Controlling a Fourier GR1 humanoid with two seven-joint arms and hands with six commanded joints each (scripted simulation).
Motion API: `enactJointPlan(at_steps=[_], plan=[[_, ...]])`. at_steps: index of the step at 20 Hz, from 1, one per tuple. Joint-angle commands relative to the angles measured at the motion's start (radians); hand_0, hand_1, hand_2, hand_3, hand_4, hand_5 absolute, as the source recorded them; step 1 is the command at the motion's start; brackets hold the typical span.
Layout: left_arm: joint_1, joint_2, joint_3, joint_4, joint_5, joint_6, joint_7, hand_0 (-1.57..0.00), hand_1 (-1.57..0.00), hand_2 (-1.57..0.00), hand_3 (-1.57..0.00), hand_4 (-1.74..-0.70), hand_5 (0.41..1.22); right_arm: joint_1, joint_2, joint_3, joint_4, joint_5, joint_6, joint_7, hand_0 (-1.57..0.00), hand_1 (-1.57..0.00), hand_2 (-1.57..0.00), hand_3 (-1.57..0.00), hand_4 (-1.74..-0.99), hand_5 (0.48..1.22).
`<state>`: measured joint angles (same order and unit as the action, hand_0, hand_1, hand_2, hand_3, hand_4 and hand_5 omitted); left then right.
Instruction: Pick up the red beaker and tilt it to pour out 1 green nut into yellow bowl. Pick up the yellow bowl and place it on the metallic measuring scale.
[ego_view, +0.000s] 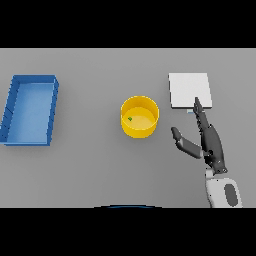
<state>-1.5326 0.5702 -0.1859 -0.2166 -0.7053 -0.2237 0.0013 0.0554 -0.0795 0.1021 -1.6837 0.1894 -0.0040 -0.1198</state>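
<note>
We see our right hand, fingers open, right of the round yellow plastic bowl holding perhaps one green nut; light, rigid, best gripped at the rim.

Nut in bowl, between tray and scale

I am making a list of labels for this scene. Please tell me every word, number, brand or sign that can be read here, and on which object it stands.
None: no readable text shows anywhere in the head view.
Yellow bowl: plain, only a green nut inside.
Metallic measuring scale: plain plate; a small bluish part at its near edge, beside the right hand, is too small to read.
Blue tray: no marking.
</note>
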Motion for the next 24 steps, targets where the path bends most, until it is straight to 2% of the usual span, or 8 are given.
enactJointPlan(at_steps=[1,4,8,15,17,21,23,24], plan=[[0.04,0.005,0.028,0.002,0.034,0.031,0.045,-1.57,-1.57,-1.57,-1.55,-1.74,1.221,0.002,-0.001,0.008,-0.002,0.008,0.003,-0.007,0.0,0.0,0.0,0.0,-1.132,0.614],[0.172,0.014,0.09,-0.032,0.123,0.145,0.141,-1.57,-1.57,-1.57,-1.56,-1.74,1.221,0.001,-0.011,0.0,0.002,-0.003,0.011,-0.013,0.0,0.0,0.0,0.0,-1.142,0.628],[0.329,0.02,0.187,-0.121,0.257,0.23,0.262,-1.57,-1.57,-1.57,-1.57,-1.74,1.221,0.005,-0.02,0.001,0.0,-0.014,0.027,-0.021,0.0,0.0,0.0,0.0,-1.133,0.655],[0.771,-0.04,0.212,-0.559,0.416,0.308,0.372,-1.57,-1.57,-1.57,-1.57,-1.74,1.221,0.021,-0.022,0.006,0.007,-0.004,0.027,-0.045,0.0,0.0,0.0,0.0,-1.166,0.676],[0.858,-0.058,0.206,-0.668,0.436,0.325,0.413,-1.57,-1.57,-1.57,-1.57,-1.74,1.151,0.015,-0.027,0.0,0.009,-0.008,0.028,-0.044,0.0,0.0,0.0,0.0,-1.174,0.676],[0.958,-0.069,0.202,-0.8,0.454,0.344,0.504,-1.57,-1.57,-1.57,-1.57,-1.74,0.925,0.007,-0.015,0.005,0.02,-0.004,0.022,-0.037,0.0,0.0,0.0,0.0,-1.157,0.671],[0.986,-0.068,0.198,-0.866,0.47,0.316,0.557,-1.57,-1.57,-1.53,-1.53,-1.52,0.818,0.015,-0.018,-0.001,0.018,-0.018,0.031,-0.044,0.0,0.0,0.0,0.0,-1.155,0.67],[1.005,-0.059,0.189,-0.903,0.487,0.273,0.536,-1.47,-1.34,-1.28,-1.32,-1.37,0.774,0.012,-0.013,0.007,0.016,-0.008,0.026,-0.037,0.0,0.0,0.0,0.0,-1.153,0.67]])
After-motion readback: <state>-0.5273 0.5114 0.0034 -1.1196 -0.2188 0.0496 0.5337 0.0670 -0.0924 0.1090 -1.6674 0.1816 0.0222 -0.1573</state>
